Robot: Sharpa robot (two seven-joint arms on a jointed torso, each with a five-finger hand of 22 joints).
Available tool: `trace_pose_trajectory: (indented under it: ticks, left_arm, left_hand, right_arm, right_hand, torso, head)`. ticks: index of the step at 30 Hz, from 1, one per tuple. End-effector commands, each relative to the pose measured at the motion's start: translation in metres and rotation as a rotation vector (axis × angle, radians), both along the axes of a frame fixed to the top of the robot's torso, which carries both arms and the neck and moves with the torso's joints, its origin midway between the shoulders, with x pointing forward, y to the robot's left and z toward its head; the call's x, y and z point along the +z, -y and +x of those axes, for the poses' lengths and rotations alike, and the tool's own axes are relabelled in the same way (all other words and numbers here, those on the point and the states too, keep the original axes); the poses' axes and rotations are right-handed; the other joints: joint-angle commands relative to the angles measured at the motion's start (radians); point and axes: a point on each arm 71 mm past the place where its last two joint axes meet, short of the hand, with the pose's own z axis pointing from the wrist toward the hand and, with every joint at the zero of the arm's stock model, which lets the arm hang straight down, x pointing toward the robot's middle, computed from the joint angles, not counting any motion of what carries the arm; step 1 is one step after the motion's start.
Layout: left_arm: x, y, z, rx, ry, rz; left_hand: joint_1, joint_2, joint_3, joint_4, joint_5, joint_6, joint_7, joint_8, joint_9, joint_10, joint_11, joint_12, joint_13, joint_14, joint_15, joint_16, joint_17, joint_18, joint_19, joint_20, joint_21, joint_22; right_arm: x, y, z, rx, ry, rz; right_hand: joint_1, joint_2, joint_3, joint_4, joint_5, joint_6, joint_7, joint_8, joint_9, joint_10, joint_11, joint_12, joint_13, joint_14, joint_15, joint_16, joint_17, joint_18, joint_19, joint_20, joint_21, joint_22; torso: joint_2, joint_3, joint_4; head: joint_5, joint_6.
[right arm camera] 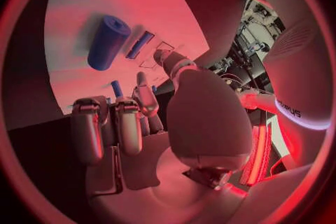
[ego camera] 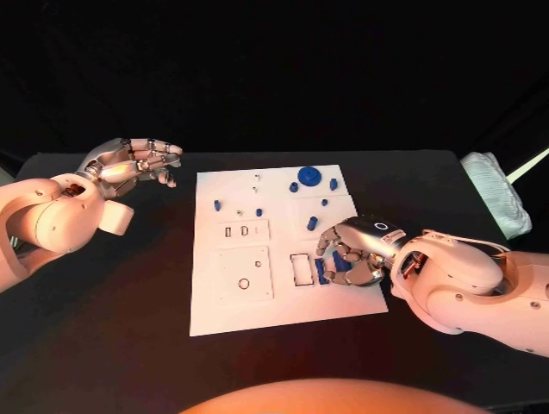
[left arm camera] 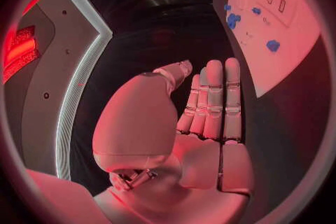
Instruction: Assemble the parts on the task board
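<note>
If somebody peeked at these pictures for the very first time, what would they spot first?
Probably the white task board in the middle of the black table, dotted with small blue parts, the biggest a round blue piece near its far edge. Next, the silver right hand over the board's right side, fingers curled above blue parts. The left hand hovers off the board to its left, holding nothing.

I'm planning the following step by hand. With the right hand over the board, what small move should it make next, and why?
Probably lower the right hand toward the blue part under its fingers. The hand hovers above the task board beside an open rectangular slot, fingers curled above the part; it isn't gripping it yet. The left hand hovers off the board.
</note>
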Motion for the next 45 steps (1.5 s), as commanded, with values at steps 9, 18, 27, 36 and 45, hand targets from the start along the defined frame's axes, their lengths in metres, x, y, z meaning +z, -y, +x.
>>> trace_pose_trajectory:
  ticks: [9,18,27,36,45]
  left_arm:
    - [0.001,0.002,-0.001,-0.019,0.010,-0.007]
    - [0.000,0.002,-0.001,-0.020,0.009,-0.006]
    - [0.000,0.002,-0.001,-0.020,0.008,-0.006]
    - [0.000,0.002,-0.001,-0.021,0.006,-0.005]
    - [-0.001,0.002,-0.001,-0.024,0.003,-0.004]
  left_hand:
    - [-0.005,-0.001,-0.001,-0.003,-0.004,-0.007,0.023,0.005,-0.001,-0.004,0.001,0.007,-0.001,-0.003,0.003,0.005,-0.001,0.013,0.005,0.003,-0.006,0.000]
    - [-0.006,-0.002,-0.002,-0.003,-0.004,-0.007,0.023,0.005,-0.002,-0.004,0.001,0.007,-0.002,-0.003,0.003,0.006,-0.001,0.013,0.004,0.004,-0.006,0.000]
    - [-0.006,-0.002,-0.002,-0.003,-0.004,-0.007,0.023,0.005,-0.002,-0.004,0.001,0.007,-0.002,-0.003,0.003,0.006,-0.001,0.013,0.004,0.004,-0.006,0.000]
    - [-0.006,-0.002,-0.002,-0.003,-0.004,-0.007,0.023,0.005,-0.002,-0.004,0.001,0.007,-0.002,-0.003,0.003,0.006,-0.001,0.013,0.004,0.004,-0.006,0.000]
    - [-0.006,-0.002,-0.002,-0.003,-0.004,-0.007,0.023,0.005,-0.002,-0.004,0.001,0.007,-0.002,-0.003,0.003,0.006,-0.001,0.013,0.004,0.004,-0.006,0.000]
  right_arm:
    - [-0.006,-0.005,-0.002,-0.022,0.031,-0.103]
    - [-0.014,-0.011,-0.004,-0.015,0.013,-0.125]
    - [-0.017,-0.013,-0.004,-0.015,0.010,-0.143]
    - [-0.016,-0.013,-0.005,-0.015,0.012,-0.145]
    - [-0.015,-0.013,-0.006,-0.015,0.021,-0.139]
  right_hand:
    - [-0.020,0.004,-0.061,-0.006,0.082,-0.030,0.017,0.031,0.014,-0.030,0.011,-0.001,-0.009,0.099,0.016,0.000,0.251,-0.013,0.091,0.017,-0.017,0.251]
    - [-0.011,0.004,-0.064,0.003,0.143,-0.060,0.020,0.066,0.036,-0.049,0.014,-0.002,-0.015,0.098,0.019,0.000,0.250,-0.011,0.088,0.021,-0.026,0.248]
    - [-0.007,0.005,-0.073,0.006,0.154,-0.085,0.025,0.076,0.045,-0.068,0.020,-0.006,-0.025,0.096,0.024,-0.004,0.245,-0.008,0.084,0.024,-0.040,0.244]
    - [-0.001,0.006,-0.086,0.014,0.161,-0.118,0.032,0.091,0.055,-0.091,0.026,-0.010,-0.035,0.095,0.030,-0.007,0.241,-0.005,0.079,0.029,-0.055,0.241]
    - [0.014,0.009,-0.113,0.032,0.164,-0.162,0.040,0.125,0.075,-0.119,0.034,-0.009,-0.048,0.093,0.037,-0.010,0.238,-0.003,0.075,0.036,-0.068,0.237]
  torso:
    - [0.000,-0.0004,0.0003]
    - [0.000,-0.0002,0.0014]
    - [0.000,-0.0002,0.0006]
    - [0.000,0.0002,-0.0002]
    - [0.000,0.0007,0.0002]
  head:
    - [0.001,-0.007]
    - [0.003,-0.012]
    - [0.005,-0.014]
    - [0.005,-0.014]
    - [0.005,-0.014]
